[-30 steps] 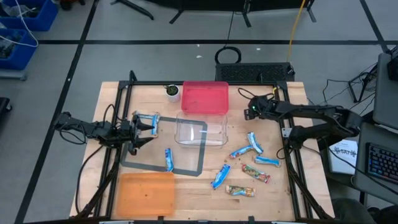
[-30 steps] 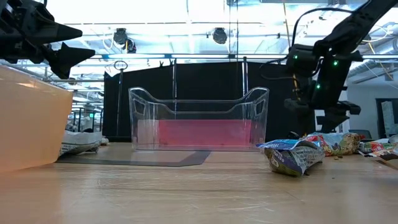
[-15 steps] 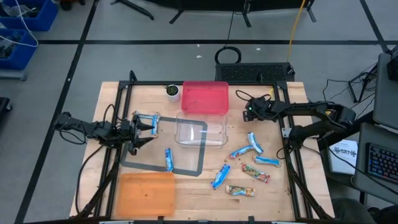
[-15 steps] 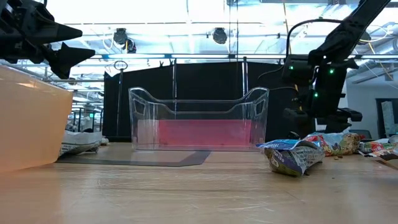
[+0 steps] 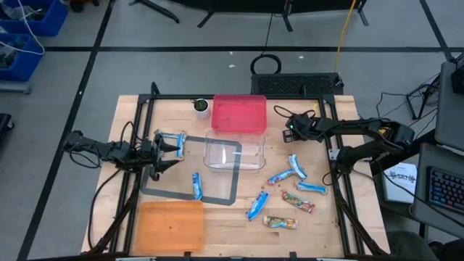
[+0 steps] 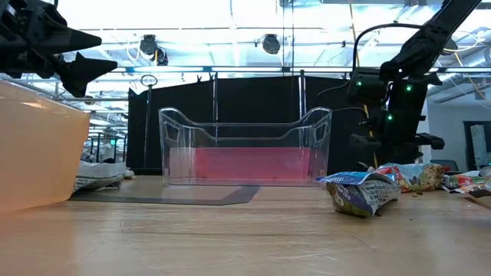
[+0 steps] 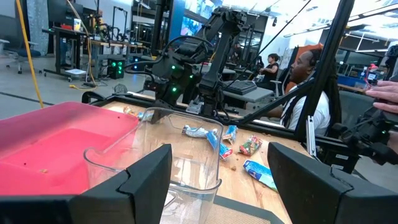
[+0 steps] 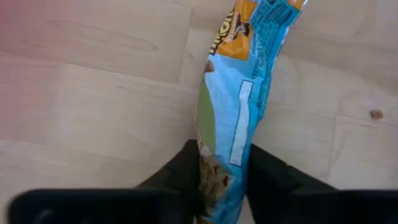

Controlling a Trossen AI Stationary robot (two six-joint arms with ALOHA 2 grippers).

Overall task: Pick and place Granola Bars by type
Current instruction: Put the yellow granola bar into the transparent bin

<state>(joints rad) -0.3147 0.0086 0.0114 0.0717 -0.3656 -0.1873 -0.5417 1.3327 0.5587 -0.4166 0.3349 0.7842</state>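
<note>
Two arms in frame, only one changed: the right gripper (image 5: pixel 289 131) was already down beside the red bin (image 5: pixel 239 114), just off that bin's right wall, and its fingers (image 8: pixel 183 171), spread a second ago, have now pinched in on a blue granola bar (image 8: pixel 239 112). Wrist view shows the wrapper squeezed between both pads, the rest of the bar running straight out ahead of the fingers over bare wood. Reads as a grasp just made, lift not yet started. Clear bin (image 5: pixel 233 153) sits off to the gripper's side, past the red bin's corner; loose bars (image 5: pixel 288 174) lie in front of the right gripper, toward the table's front edge. Left gripper (image 5: pixel 172 146) hasn't budged, fingers spread, nothing held, two blue bars (image 5: pixel 172 138) right by its tips on the grey mat (image 5: pixel 192 177), orange bin (image 5: pixel 171 226) well off to its side. Next up is probably carrying the blue bar to its bin.
</note>
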